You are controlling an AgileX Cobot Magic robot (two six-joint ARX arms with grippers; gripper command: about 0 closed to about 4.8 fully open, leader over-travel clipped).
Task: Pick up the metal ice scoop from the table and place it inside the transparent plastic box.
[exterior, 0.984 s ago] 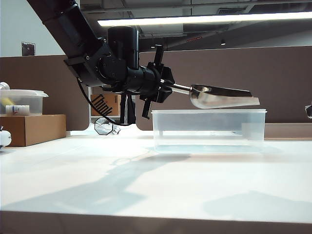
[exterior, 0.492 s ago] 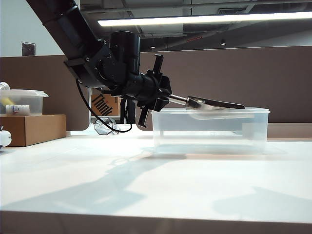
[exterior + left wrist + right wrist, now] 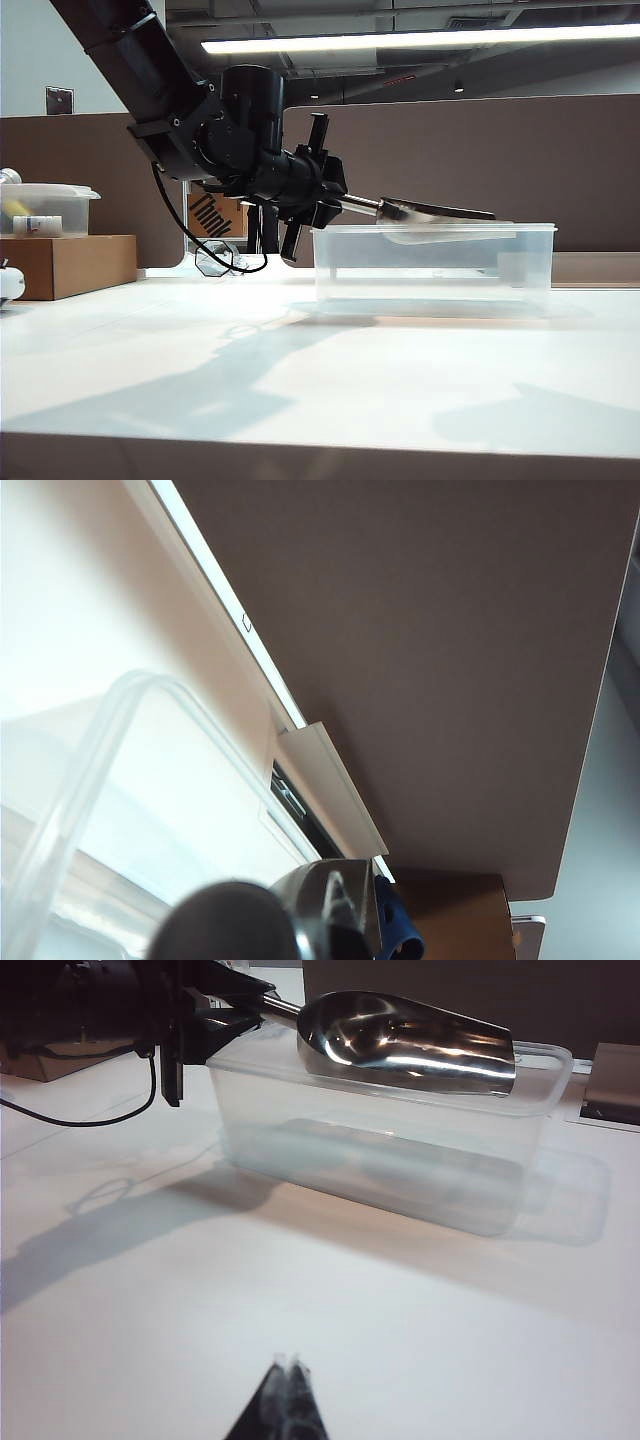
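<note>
I count one scoop (image 3: 440,222), my left gripper (image 3: 325,197) clamping its handle, bowl dipping into the large clear box (image 3: 432,270) on the bench (image 3: 300,380). Right gripper (image 3: 286,1368) shows only pressed-together fingers (image 3: 297,1400) tips, the rest cut off.

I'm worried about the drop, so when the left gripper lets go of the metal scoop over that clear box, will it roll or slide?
The metal ice scoop looks stiff and polished, so probably slippery. Its round handle and curved bowl may rock or roll inside the transparent plastic box. The thin-walled box could shift.
</note>
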